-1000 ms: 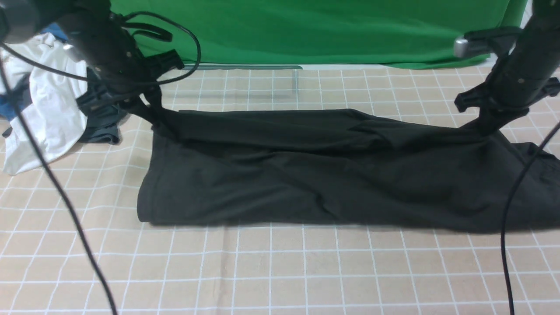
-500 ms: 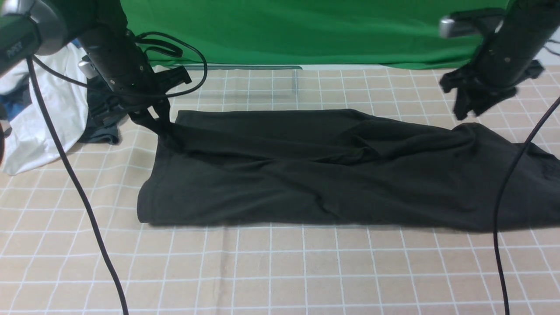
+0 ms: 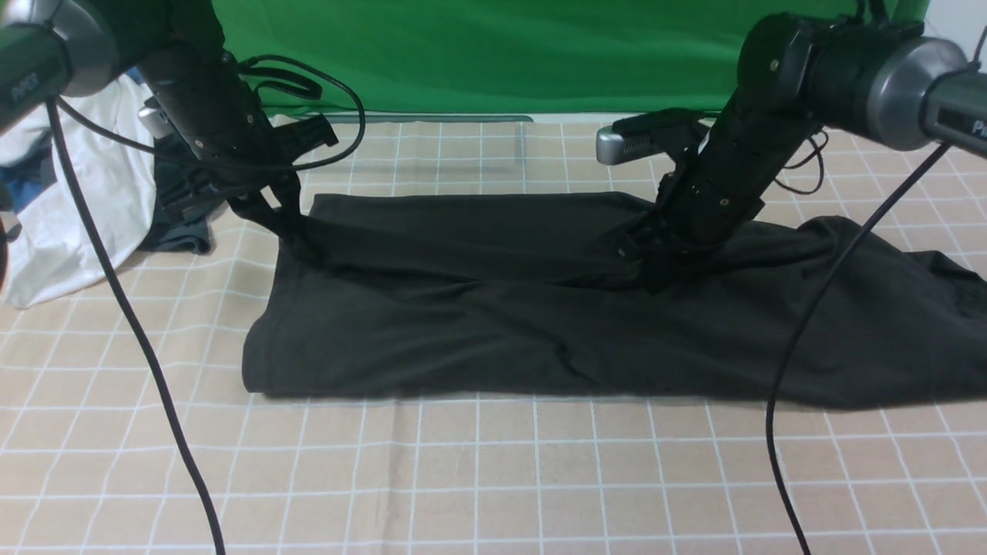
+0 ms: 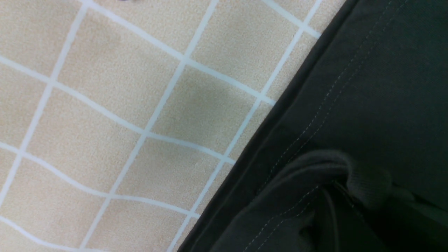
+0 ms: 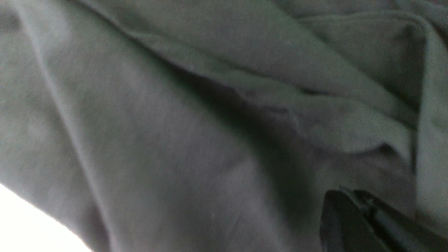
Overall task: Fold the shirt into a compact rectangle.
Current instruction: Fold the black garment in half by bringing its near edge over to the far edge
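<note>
A green cloth [image 3: 493, 58] hangs across the back, behind the desk [image 3: 493, 478]. The desk has a pale tan top crossed by white grid lines, wavy in places. A pale strip of wall [image 3: 956, 23] shows at the far right.

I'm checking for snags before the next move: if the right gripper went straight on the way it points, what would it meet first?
The right gripper would likely meet the black shirt first, though how close its fingertips already are is unclear.
</note>
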{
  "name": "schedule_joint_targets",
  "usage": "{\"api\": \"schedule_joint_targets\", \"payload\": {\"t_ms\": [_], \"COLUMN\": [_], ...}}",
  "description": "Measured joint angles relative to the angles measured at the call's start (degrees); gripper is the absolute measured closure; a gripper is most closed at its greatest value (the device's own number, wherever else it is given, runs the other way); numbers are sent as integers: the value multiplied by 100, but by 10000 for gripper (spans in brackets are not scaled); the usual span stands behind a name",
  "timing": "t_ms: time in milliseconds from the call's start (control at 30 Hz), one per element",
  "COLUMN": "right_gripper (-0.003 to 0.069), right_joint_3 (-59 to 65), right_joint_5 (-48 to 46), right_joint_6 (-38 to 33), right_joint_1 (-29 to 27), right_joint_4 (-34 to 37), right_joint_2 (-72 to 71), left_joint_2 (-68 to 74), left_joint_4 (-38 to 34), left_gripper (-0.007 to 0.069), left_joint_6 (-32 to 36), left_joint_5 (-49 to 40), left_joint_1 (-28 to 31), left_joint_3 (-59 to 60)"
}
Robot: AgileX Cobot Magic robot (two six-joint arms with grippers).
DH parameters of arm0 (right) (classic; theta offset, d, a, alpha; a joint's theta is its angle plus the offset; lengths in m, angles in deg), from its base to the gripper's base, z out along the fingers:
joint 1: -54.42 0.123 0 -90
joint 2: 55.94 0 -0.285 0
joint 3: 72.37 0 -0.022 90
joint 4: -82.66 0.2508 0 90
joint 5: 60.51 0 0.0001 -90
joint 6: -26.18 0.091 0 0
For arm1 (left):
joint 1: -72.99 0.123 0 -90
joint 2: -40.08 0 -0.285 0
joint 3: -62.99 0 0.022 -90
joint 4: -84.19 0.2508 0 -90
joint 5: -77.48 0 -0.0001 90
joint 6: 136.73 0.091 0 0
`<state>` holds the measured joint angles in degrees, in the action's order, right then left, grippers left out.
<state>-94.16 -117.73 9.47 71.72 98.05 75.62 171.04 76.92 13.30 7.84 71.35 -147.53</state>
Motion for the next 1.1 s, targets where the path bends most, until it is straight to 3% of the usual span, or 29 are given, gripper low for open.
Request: {"api": "schedule_joint_targets", "payload": {"t_ms": [300, 467, 633, 967, 1100], "right_gripper": [620, 620, 620, 620, 620], "right_joint_3": [0, 0, -273, -1086, -1088], "right_joint_5": [587, 2082, 2628, 87, -390], "right_joint_6": [145, 349, 444, 285, 170], "right_joint_1": [14, 20, 14, 4, 4], "right_joint_4": [-202, -637, -777, -782, -788], "right_joint_2": [327, 425, 486, 8, -14], "left_joint_2": [0, 0, 0, 0, 0], "left_joint_4": [0, -17, -22, -320, -367], "left_gripper": [595, 595, 595, 594, 592], "left_joint_6": [0, -38, -62, -74, -162], "left_joint_5": [0, 0, 34, 296, 511], "left_joint_1": [0, 0, 0, 0, 0], "left_joint_3": [0, 0, 0, 0, 0]}}
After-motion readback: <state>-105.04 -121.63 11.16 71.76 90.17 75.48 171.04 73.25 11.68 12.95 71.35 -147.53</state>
